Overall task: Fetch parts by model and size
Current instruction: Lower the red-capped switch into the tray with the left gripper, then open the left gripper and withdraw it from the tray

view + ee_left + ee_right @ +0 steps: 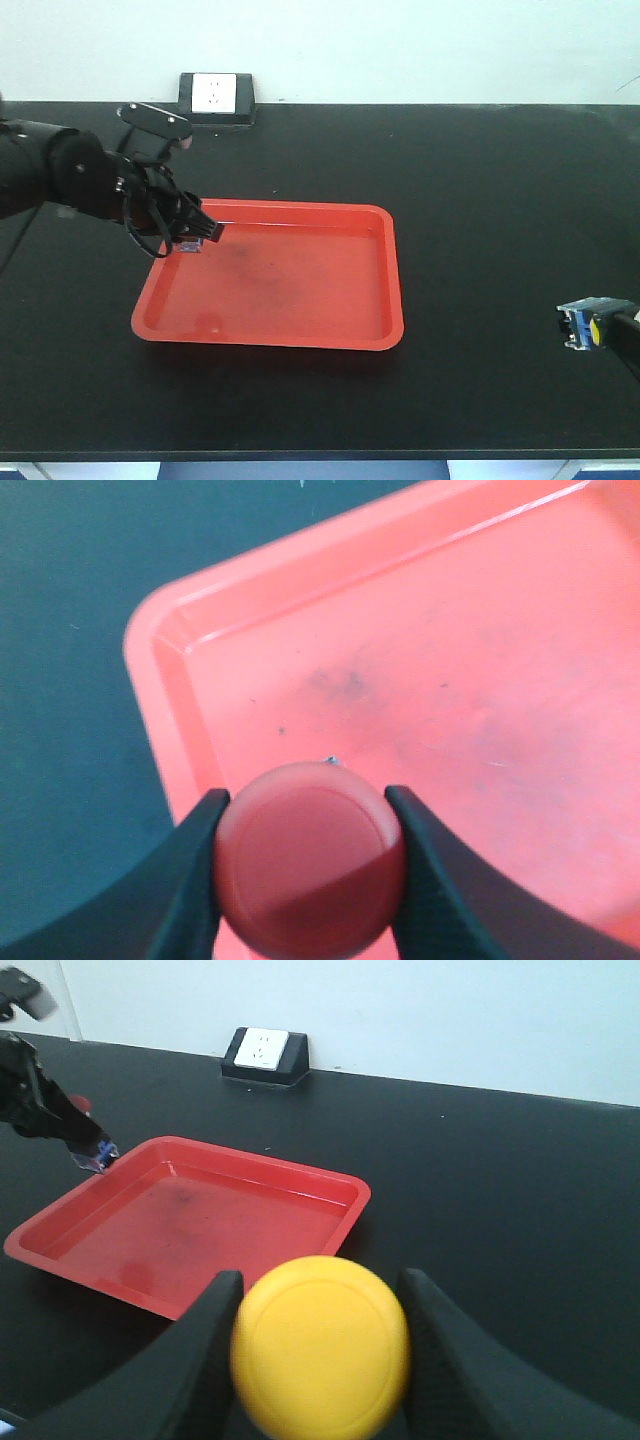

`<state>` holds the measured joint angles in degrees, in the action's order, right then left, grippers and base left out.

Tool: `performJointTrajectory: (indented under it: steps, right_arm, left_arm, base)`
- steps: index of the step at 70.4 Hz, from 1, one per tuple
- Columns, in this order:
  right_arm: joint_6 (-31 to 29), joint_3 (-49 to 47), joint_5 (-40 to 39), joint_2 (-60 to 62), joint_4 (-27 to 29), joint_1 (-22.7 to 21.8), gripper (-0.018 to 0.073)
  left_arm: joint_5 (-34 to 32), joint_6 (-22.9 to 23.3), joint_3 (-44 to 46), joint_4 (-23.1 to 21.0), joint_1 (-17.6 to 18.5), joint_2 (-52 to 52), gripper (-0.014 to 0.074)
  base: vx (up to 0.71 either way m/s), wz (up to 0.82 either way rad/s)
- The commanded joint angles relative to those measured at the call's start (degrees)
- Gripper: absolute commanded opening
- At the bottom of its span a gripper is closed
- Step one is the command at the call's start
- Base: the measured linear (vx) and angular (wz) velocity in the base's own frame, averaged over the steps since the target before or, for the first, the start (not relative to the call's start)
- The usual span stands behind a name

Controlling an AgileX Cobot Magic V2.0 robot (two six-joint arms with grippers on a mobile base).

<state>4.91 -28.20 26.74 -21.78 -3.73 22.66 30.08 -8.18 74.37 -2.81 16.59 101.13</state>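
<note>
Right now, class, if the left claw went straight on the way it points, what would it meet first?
Most likely the floor of the red tray, near its corner. The left claw, shut on the red-capped switch, points down into it. How far above the tray it hangs is unclear.

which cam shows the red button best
The left wrist view: the red button sits close up, clamped in the left gripper over the tray corner. The front view shows only its base under the gripper; the right wrist view, a distant glimpse.
</note>
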Motion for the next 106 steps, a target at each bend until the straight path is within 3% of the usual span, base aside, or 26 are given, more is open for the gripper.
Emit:
performJointTrajectory:
  steps: [1, 30, 54, 62, 86, 106]
  right_arm:
    - [-0.3, -1.7, -4.6, -0.5, -0.6, -0.2, -0.001]
    - [-0.3, -1.7, -4.6, -0.5, -0.6, -0.2, -0.001]
    - [-0.3, -1.7, -4.7, -0.5, -0.6, -0.2, -0.001]
    - [-0.3, -1.7, -4.7, -0.5, -0.6, -0.2, -0.001]
    - [-0.3, -1.7, -4.7, -0.5, -0.6, -0.2, -0.001]
    - [-0.3, -1.7, -4.6, -0.5, -0.6, -0.2, -0.001]
  left_arm:
    - [-3.3, 1.6, 3.0, -0.5, 0.5, 0.2, 0.0005]
    - [-3.2, 1.7, 3.4, -0.5, 0.5, 6.2, 0.0106]
    - [-1.0, 1.7, 3.4, -0.5, 0.5, 6.4, 0.0442]
    - [0.4, 1.7, 4.7, -0.5, 0.5, 5.9, 0.0513]
    - [2.8, 1.7, 6.3, -5.0, 0.5, -7.7, 0.0523]
    - [1.6, 1.7, -0.3, -5.1, 0.5, -24.4, 0.0523]
  base:
    - [0.0, 0.0]
    - [0.0, 0.0]
    - [0.0, 0.0]
    - [0.0, 0.0]
    - [0.0, 0.0]
    - [0.0, 0.0]
